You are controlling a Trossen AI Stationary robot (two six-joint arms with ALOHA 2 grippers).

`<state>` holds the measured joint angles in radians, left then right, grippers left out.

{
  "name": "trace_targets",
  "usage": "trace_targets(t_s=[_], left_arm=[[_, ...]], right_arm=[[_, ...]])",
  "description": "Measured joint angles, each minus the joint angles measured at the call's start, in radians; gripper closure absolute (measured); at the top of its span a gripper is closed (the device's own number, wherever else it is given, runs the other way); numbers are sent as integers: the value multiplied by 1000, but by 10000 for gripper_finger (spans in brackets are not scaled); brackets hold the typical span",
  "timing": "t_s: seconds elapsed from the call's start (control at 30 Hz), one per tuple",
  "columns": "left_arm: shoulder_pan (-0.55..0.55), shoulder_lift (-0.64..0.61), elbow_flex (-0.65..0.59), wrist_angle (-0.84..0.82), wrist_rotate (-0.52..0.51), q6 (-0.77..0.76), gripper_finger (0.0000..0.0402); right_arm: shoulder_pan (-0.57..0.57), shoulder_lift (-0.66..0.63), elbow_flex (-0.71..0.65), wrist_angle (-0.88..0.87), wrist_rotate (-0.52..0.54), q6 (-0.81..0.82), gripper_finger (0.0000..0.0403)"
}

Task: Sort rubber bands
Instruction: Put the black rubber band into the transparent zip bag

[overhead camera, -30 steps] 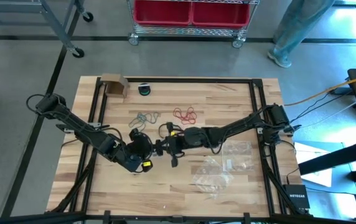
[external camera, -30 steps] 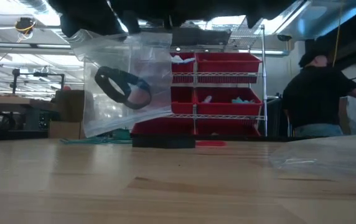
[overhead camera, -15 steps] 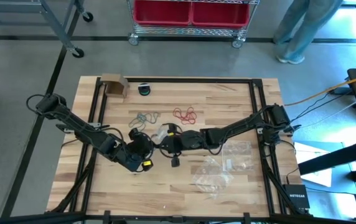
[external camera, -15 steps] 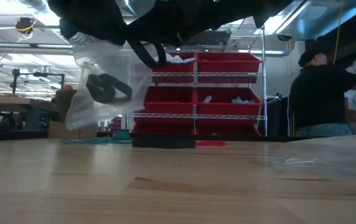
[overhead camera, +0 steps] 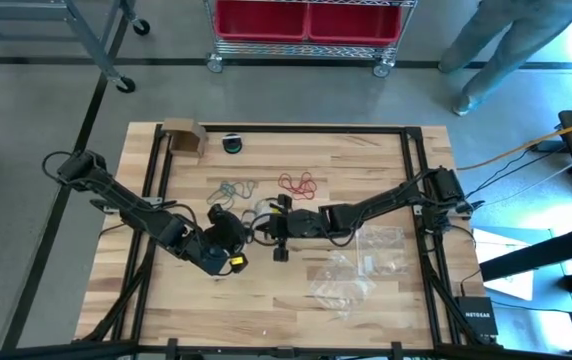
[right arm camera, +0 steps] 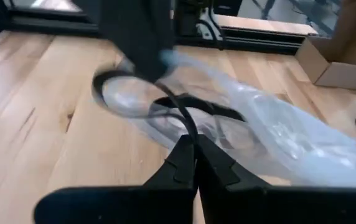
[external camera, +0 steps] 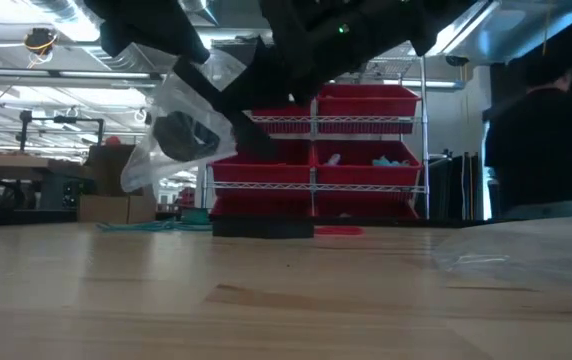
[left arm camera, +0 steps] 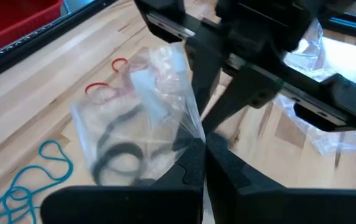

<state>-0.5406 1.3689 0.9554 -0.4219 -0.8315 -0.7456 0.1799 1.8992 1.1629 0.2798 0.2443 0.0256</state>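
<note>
A clear zip bag (left arm camera: 153,93) hangs above the middle of the table between my two grippers, with black rubber bands (left arm camera: 119,155) lying inside it. My left gripper (left arm camera: 204,144) is shut on the bag. My right gripper (right arm camera: 195,144) faces it from the table's right, shut on a black rubber band (right arm camera: 165,102) at the bag (right arm camera: 265,124). In the low view the bag (external camera: 181,125) hangs slanted, clear of the wood. Teal rubber bands (overhead camera: 234,188) and red rubber bands (overhead camera: 298,183) lie flat on the table behind the grippers. My left gripper pinches the bag's edge (left arm camera: 193,127) between its two fingertips, coming from the table's left and slanting down. The bag hangs from that edge, clear of the table, its film crumpled. My right gripper pinches a thin black band strand (right arm camera: 190,127) at its fingertips, slanting down from the table's right. The loop runs out from the fingers over the bag's film; whether the fingers also catch the film I cannot tell.
Two more clear bags (overhead camera: 346,280) (overhead camera: 381,240) lie on the table's near right. A cardboard box (overhead camera: 184,135) and a dark roll (overhead camera: 232,143) stand at the far left edge. A black frame rail (overhead camera: 406,200) borders the table. People stand beyond it.
My right gripper has sunk a little, tipped and rolled about its own line while staying shut. The bag, which hung broad and flat, now hangs slanted and bunched, the black bands gathered in its lower part.
</note>
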Motion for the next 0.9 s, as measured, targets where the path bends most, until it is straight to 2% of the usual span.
trace_targets(t_s=[0.23,0.53,0.63,0.9], left_arm=[[0,11,0,-7,6,13,401],[0,94,0,2,5,5,401],[0,110,-1,25,5,9,402],[-1,123,-2,78,5,51,401]], right_arm=[[0,0,0,62,8,193,402],[-5,-1,0,49,1,471,402],[-20,-1,0,43,-27,518,402],[-36,-2,1,67,9,605,402]])
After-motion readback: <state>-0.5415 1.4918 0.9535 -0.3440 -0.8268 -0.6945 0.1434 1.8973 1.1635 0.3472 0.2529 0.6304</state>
